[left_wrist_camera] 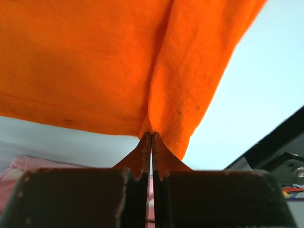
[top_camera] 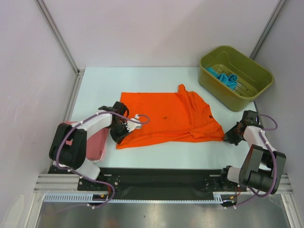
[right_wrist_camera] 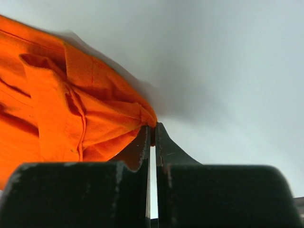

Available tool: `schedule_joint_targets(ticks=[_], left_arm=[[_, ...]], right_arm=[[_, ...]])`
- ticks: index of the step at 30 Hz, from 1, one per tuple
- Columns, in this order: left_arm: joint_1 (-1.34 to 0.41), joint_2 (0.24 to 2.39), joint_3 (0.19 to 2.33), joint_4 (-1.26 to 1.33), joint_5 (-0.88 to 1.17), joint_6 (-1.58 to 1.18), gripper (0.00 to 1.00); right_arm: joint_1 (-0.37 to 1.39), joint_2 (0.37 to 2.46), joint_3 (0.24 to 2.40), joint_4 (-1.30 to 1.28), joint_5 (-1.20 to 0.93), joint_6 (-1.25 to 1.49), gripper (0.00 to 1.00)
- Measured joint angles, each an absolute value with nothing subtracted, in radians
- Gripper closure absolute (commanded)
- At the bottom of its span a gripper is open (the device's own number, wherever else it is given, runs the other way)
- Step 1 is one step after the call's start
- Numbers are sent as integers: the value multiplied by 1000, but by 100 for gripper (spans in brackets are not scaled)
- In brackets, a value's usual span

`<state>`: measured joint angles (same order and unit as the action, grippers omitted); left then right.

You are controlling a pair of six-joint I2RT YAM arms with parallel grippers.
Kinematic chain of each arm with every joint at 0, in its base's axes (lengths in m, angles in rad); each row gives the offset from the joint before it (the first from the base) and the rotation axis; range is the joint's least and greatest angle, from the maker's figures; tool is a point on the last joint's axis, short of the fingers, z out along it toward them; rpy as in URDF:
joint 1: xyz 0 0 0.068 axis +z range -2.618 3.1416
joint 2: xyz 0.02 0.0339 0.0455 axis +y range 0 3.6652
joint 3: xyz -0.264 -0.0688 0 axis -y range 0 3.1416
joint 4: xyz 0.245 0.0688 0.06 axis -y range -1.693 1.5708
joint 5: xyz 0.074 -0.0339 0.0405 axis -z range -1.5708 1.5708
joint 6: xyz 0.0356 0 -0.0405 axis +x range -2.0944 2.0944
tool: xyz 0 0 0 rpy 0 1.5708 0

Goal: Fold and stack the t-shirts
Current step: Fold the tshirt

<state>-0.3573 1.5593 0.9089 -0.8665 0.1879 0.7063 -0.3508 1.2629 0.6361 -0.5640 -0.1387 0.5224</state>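
Note:
The orange t-shirt lies spread on the table, its right side bunched with a sleeve folded over. My left gripper is at its near-left corner and is shut on the cloth's edge. My right gripper is at the near-right corner, shut on a bunched fold of the orange shirt. In the wrist views both pairs of jaws stand pressed together, left gripper and right gripper, with orange cloth at the tips. A pink t-shirt lies folded at the table's left edge under the left arm. A teal-blue t-shirt sits in the bin.
An olive-green plastic bin stands at the back right corner. White walls with metal posts close in the table on three sides. A black rail carrying the arm bases runs along the near edge.

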Motion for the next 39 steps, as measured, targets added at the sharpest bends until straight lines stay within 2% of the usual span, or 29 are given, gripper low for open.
schedule_joint_targets(ticks=[7, 15, 28, 29, 32, 36, 37, 38, 39], left_arm=[[-351, 1503, 911, -880, 186, 698, 100], [-319, 1494, 978, -754, 80, 644, 100], [-289, 1693, 1101, -582, -43, 628, 100], [-289, 1703, 1105, -580, -45, 628, 100], [-289, 1734, 1109, -576, -49, 628, 100], [-289, 1742, 1109, -584, -49, 628, 100], [-289, 1742, 1109, -583, -49, 628, 96], [-289, 1742, 1109, -585, -51, 628, 86], [-289, 1742, 1109, -585, -54, 629, 65]], right_arm=[[-351, 1280, 637, -563, -138, 522, 100], [-351, 1282, 638, -561, -138, 521, 100], [-351, 1294, 637, -548, -139, 521, 100], [-351, 1294, 638, -548, -139, 521, 89], [-351, 1294, 639, -552, -139, 518, 68], [-351, 1281, 682, -595, -115, 501, 62], [-351, 1267, 702, -604, -110, 496, 62], [-352, 1252, 722, -607, -104, 494, 60], [-352, 1237, 748, -606, -101, 491, 59]])
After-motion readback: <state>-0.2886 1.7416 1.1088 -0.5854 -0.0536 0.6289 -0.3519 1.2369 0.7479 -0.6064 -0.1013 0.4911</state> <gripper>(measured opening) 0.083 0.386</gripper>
